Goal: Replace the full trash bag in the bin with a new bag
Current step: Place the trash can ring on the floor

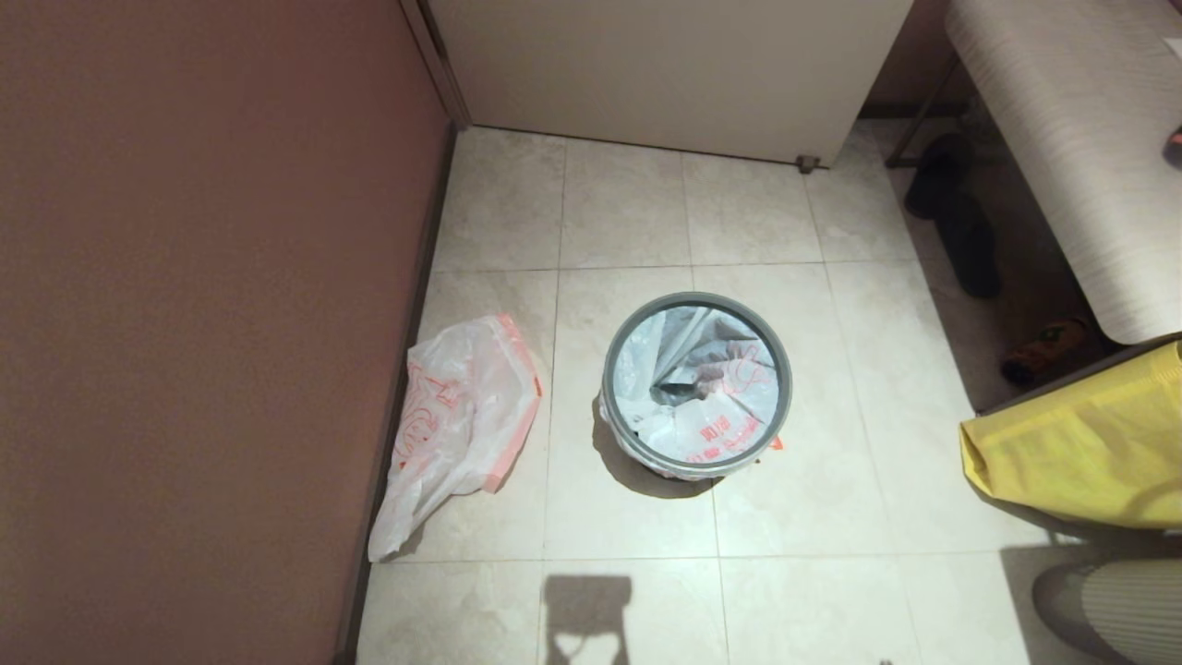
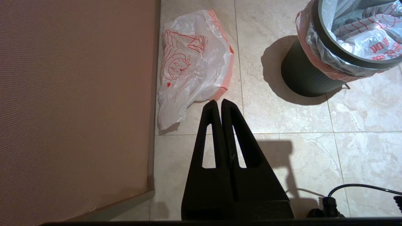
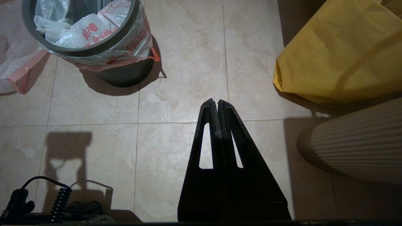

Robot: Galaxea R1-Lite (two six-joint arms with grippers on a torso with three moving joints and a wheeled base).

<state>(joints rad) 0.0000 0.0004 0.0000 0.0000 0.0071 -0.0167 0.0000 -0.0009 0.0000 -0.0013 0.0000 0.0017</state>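
Fingers: the left gripper (image 2: 219, 102) and the right gripper (image 3: 214, 101) both have their black fingers pressed together, holding nothing, hanging above the pale floor tiles well short of the work. The small round matt dark grey plastic bin (image 1: 696, 383) with grey hoop rim stands mid-floor. The full white see-through trash bag (image 1: 702, 406) with red lettering sits inside, its edge folded over the rim. The thin white new bag (image 1: 457, 420) with pale-orange hem lies flat beside the reddish wall.

Judgement: no step started. The next move calls for parting one set of fingers, reaching the rim and pinching the folded-over bag edge.
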